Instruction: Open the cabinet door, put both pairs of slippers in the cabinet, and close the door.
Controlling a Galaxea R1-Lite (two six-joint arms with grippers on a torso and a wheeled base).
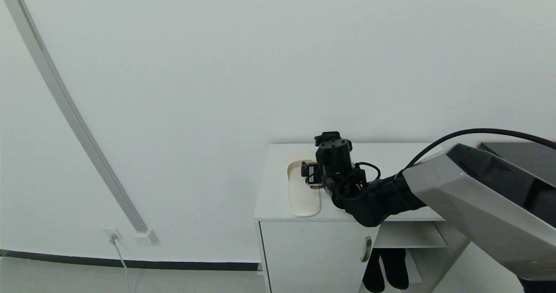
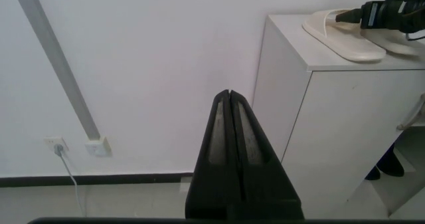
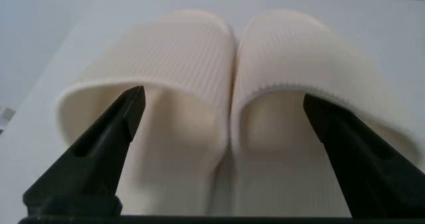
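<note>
Right gripper [image 3: 222, 108] fingers [image 3: 99, 151] gape wide astride the cream slippers [image 3: 199, 64] on the cabinet [image 1: 391, 158], low centre-right in the head view. They hold nothing yet. An uneven squeeze might catch one slipper and knock its partner off the edge. Left gripper [image 2: 230, 98] fingers are pressed together, empty.

A grey conduit [image 1: 69, 104] slants down the white wall [image 1: 260, 67], ending beside a socket [image 1: 111, 233] with a cable [image 1: 123, 262] plugged in.

Right pincer [image 1: 313, 178] at cream slippers [image 1: 302, 199] atop cabinet [image 1: 312, 249].
</note>
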